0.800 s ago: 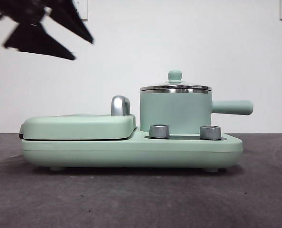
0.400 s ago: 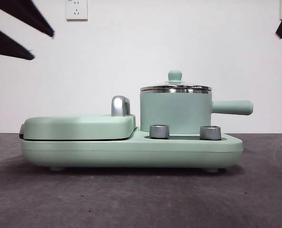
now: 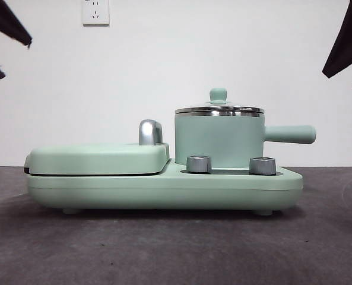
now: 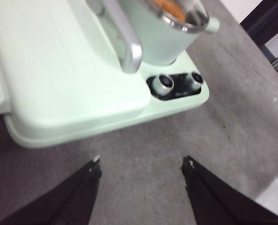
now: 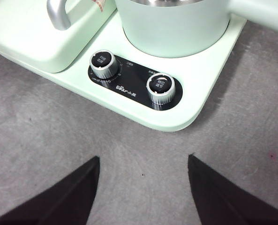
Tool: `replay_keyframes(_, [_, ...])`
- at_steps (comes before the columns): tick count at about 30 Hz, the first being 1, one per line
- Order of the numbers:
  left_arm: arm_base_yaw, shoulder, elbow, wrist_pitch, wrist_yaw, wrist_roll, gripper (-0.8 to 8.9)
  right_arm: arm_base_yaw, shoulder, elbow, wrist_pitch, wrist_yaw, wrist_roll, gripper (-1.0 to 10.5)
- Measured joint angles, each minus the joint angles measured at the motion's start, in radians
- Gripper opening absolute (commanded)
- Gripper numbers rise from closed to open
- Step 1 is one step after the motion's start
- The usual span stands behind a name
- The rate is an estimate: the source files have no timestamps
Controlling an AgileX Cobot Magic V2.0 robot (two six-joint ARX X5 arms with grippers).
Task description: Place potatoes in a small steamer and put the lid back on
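Much is cut off. In the front view the arms show only as black tips at the top corners, and the potato cannot be seen there at all, hidden by the pot wall. In the left wrist view only an orange-brown patch of the potato (image 4: 169, 7) shows through the glass at the picture's edge. The right wrist view crops the pot at its rim, so its contents are out of sight.

The left gripper (image 4: 142, 164) hangs over bare grey table (image 4: 143, 140) in front of the appliance, jaws spread wide, holding and touching nothing. The right gripper (image 5: 143, 161) hangs likewise before the two knobs (image 5: 160, 88), jaws wide apart and empty.

Beyond them the mint-green base (image 3: 164, 187) sits on the table. On it, to one side, lies the closed grill cover (image 3: 98, 157) with its chrome handle (image 3: 150, 132). Beside that stands the steamer (image 3: 218, 141), its straight handle (image 3: 289, 134) pointing away from the grill. The potato is inside it, and the lid (image 3: 218, 108) rests level on the steel rim, knob upward.
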Motion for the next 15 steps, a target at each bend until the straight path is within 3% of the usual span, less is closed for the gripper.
replay_keyframes(1, [0.000, -0.005, 0.000, -0.003, 0.000, 0.000, 2.68, 0.000, -0.001, 0.000, 0.000, 0.000, 0.000, 2.7])
replay_keyframes(2, [0.000, -0.009, 0.000, -0.003, 0.000, 0.000, 1.79, 0.000, -0.002, 0.000, 0.000, 0.000, 0.000, 1.8])
replay_keyframes(3, [0.000, -0.014, 0.000, -0.005, 0.001, 0.000, -0.35, 0.000, -0.005, 0.000, 0.000, 0.000, 0.004, -0.3])
replay_keyframes(4, [0.000, -0.024, 0.000, -0.006, 0.004, 0.002, 0.14, 0.000, -0.006, 0.000, 0.000, 0.000, 0.006, 0.3])
replay_keyframes(15, [0.000, -0.050, 0.000, 0.008, 0.003, 0.005, 0.06, 0.000, -0.013, 0.000, 0.008, -0.023, 0.006, 0.1])
